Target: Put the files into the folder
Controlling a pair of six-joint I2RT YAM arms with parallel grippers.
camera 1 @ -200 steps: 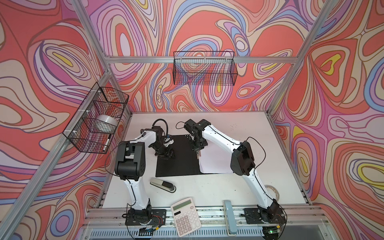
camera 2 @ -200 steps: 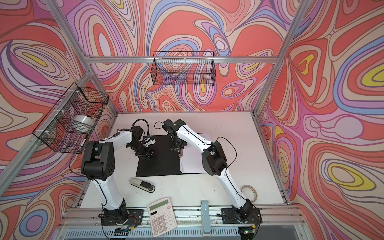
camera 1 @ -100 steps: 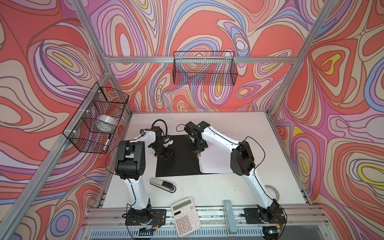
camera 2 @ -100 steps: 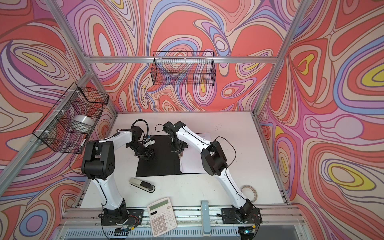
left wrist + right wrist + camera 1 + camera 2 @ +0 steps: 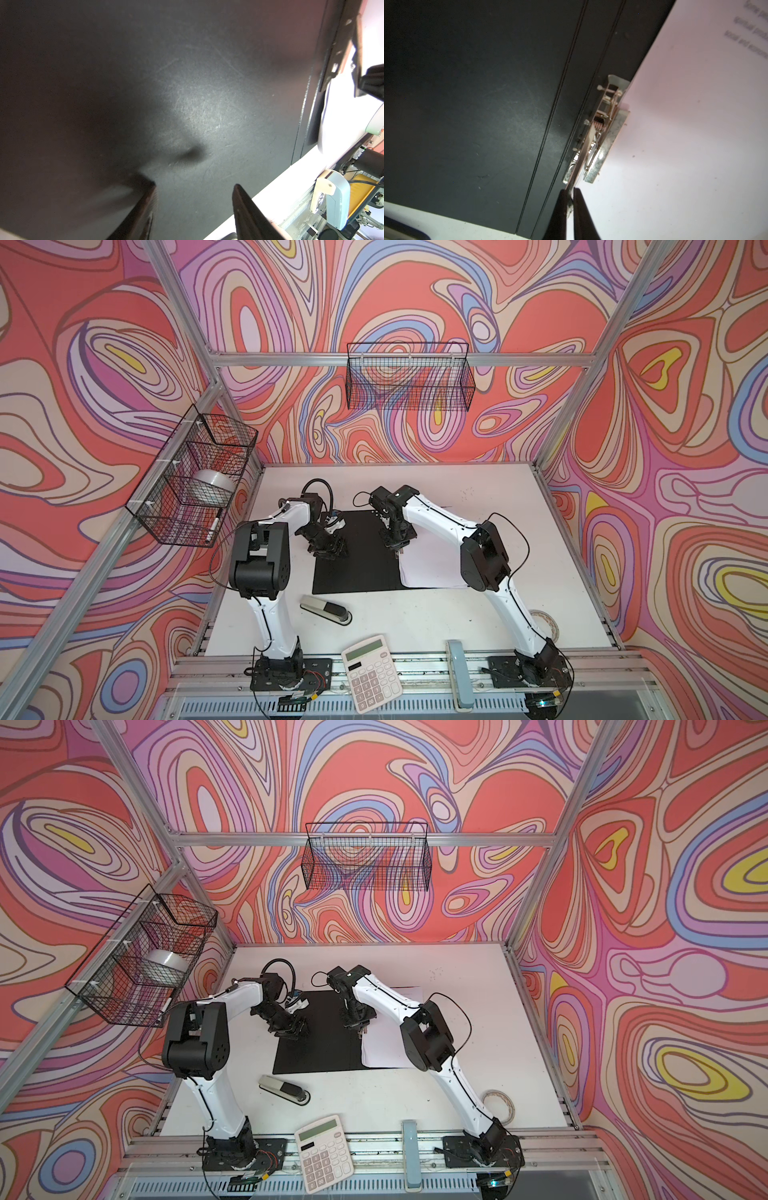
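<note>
A: What is found nearest, and can it get in the way?

B: A calculator [image 5: 371, 672] is laid on the near rail, and a stapler [image 5: 326, 609] is set just beyond it on the table [image 5: 415, 614]. Both are placed well apart from the work, so no trouble is expected from them.

A: Where are the task's things?

B: Past the stapler the folder [image 5: 357, 568] is spread open, black inside up. The files [image 5: 428, 568] are laid on its right half, with their left edge brought against the metal clip [image 5: 602, 133] at the spine. Whether that edge is tucked under the clip's plate cannot be told.

A: How are the grippers set?

B: The right gripper [image 5: 572, 199] is closed tight on the clip's thin lever [image 5: 574, 180]. The left gripper [image 5: 194, 187] is held about half open over the folder's left flap, with nothing between its jaws. Whether the flap is touched cannot be told.

A: What could be spoiled from here?

B: The lever is pinched only near its tip, so it could be lost from the grip and the plate snapped down early, perhaps beside the sheets. The sheets could be dragged or creased if the lever is pulled sideways. The folder itself could be slid, since its left flap is not seen to be pinned.

A: And farther back?

B: Only a wire basket [image 5: 409, 381] is hung on the far wall, well apart from everything.
</note>
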